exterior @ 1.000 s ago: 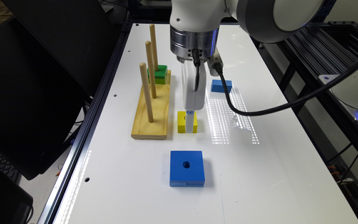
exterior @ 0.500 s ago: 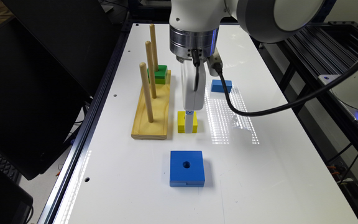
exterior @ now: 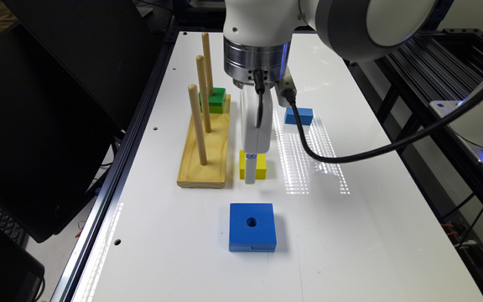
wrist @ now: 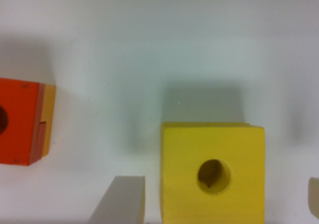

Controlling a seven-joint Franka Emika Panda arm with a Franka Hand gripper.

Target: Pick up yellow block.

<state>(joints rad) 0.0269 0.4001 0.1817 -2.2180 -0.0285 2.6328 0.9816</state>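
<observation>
On the white surface (exterior: 350, 235), a wooden peg stand (exterior: 204, 155) lies at the exterior view's left. Just beside it the yellow block (exterior: 259, 165) rests flat, and the hand (exterior: 250, 178) straddles it, its fingers (wrist: 122, 201) apart and not touching. A big blue block (exterior: 252, 227) sits nearer the camera.

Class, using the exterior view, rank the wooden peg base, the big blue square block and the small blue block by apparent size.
1. Wooden peg base, largest.
2. Big blue square block.
3. Small blue block, smallest, though it lies farther from the camera, which shrinks it somewhat.
</observation>
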